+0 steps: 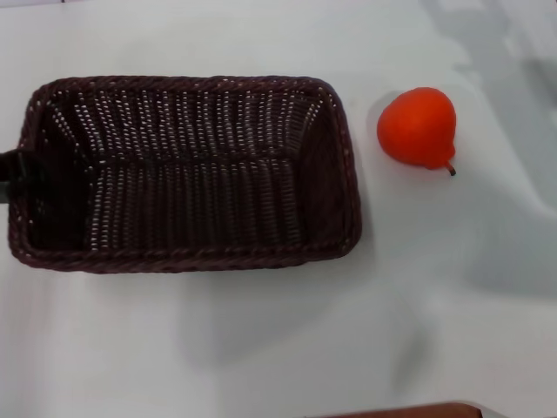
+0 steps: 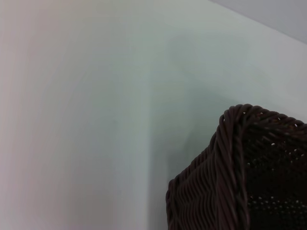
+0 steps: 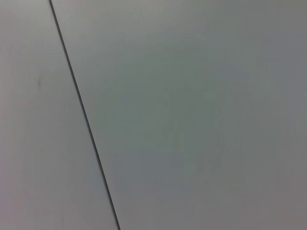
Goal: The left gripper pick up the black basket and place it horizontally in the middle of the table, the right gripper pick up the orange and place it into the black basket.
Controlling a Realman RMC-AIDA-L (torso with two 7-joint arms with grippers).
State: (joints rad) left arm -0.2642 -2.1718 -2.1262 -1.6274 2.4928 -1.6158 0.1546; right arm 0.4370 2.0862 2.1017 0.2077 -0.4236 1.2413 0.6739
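One black basket [image 1: 183, 174] lies lengthwise on the table [image 1: 278, 348], empty. One orange [image 1: 418, 127] sits just beside its right end, apart, nothing between. Left gripper [image 1: 7, 174] at the basket's left rim; grip state unclear. Right gripper unseen.

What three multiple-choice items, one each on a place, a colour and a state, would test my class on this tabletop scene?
1. Where does the orange lie?
A. inside the black basket
B. on the table, off the basket's right end
C. under the basket

2. What colour is the black basket?
A. dark brown-black
B. pale yellow
C. blue

3. What is in the basket?
A. two fruits
B. a cloth
C. nothing

Key: 1 B, the fruit sits on the white table, apart from the rim. 2 A, the wicker is dark throughout. 3 C, only bare weave shows inside. The left claw shows at the basket's left end.
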